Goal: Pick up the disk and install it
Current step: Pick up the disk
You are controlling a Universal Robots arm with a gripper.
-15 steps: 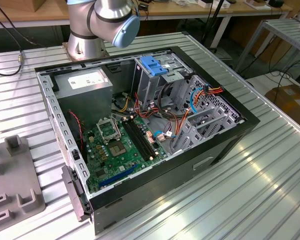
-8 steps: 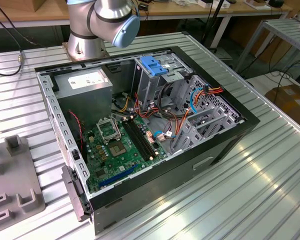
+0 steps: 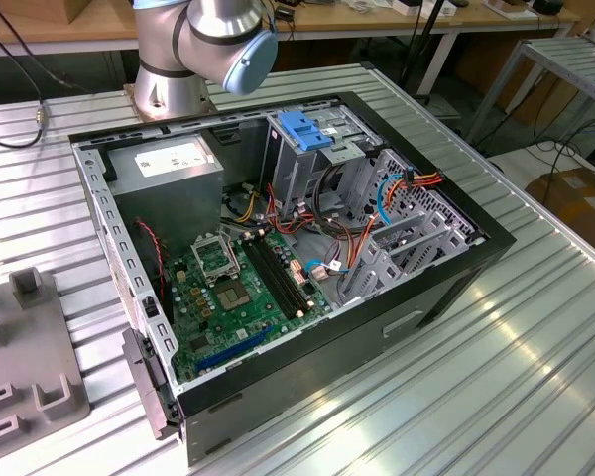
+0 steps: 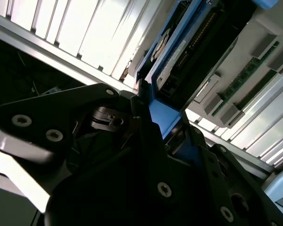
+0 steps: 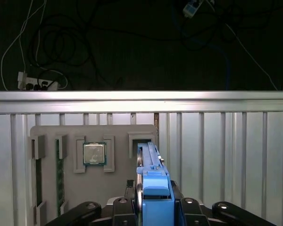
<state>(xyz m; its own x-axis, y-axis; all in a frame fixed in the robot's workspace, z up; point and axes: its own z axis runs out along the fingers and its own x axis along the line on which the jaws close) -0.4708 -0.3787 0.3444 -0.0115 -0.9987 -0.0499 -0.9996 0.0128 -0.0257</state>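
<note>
Disk (image 5: 148, 160) stood on edge in the first wrist view, seen end-on as a thin silver-grey slab edged by a blue plastic carrier frame; its far end met a raised slot of the grey tray (image 5: 118, 188), which lay on the slatted metal bench (image 5: 226, 155); the pincer (image 5: 155, 209) was closed on the blue frame, a black finger (image 5: 186, 207) pressed to each side; in the second wrist view the disk (image 4: 179, 52) showed a white label and a dark underside, with the blue frame caught in the pincer (image 4: 160, 123); a square processor chip (image 5: 94, 153) and green memory sticks (image 5: 60, 174) sat in other pockets of the tray; in the exterior view an open computer case (image 3: 446, 288) lay on the bench beside the tray (image 3: 40, 377).
</note>
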